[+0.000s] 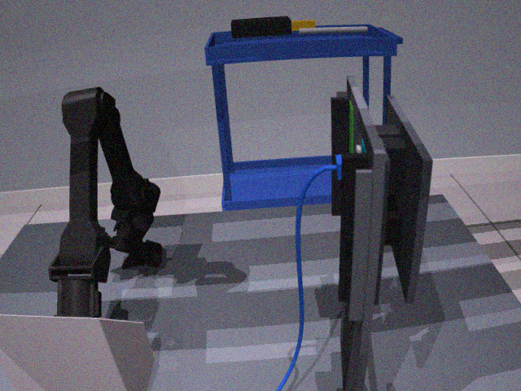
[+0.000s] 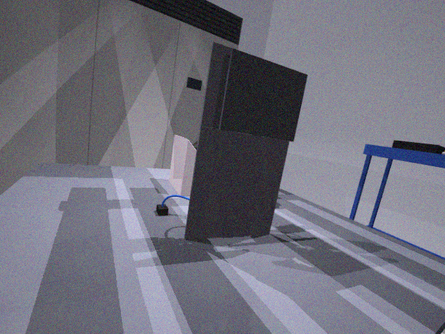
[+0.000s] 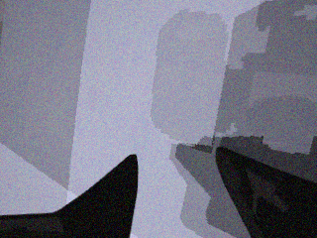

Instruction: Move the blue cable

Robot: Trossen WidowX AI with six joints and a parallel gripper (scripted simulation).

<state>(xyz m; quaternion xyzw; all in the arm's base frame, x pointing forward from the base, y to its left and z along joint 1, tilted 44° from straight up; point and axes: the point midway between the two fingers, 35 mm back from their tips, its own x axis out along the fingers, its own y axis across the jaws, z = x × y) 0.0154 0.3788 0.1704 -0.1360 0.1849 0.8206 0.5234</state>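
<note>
While the top view shows us the blue plastic plug (image 1: 339, 167) seated against the dark front of the tall grey and black equipment stack (image 1: 372, 189) (image 2: 237, 179), the exterior view gives us the stack's blank dark side and hides the plug. From the plug, a thin blue cable (image 1: 299, 252) (image 2: 176, 196) arcs out and droops; only in the exterior view do we see it meet a small black block (image 2: 162, 209) on the floor. We cannot read any port labels. The top view also shows us a yellow block (image 1: 304, 25) beside a black box (image 1: 260, 27) (image 2: 416, 146) on the blue two-tier cart (image 1: 273, 50) (image 2: 402, 154).

In the wrist view, we see the black two-fingered gripper (image 1: 141, 252) (image 3: 176, 157) about halfway open, its pointed fingertips apart and holding nothing. Between and beyond them we see only pale and grey patches of light and shadow. The gripper is well apart from the plug.

The black jointed arm (image 1: 83, 177) rises upright behind a pale panel (image 1: 76, 349) (image 2: 181, 165), bends sharply at its top, then slopes down toward the stack's side, leaving the wrist low.
</note>
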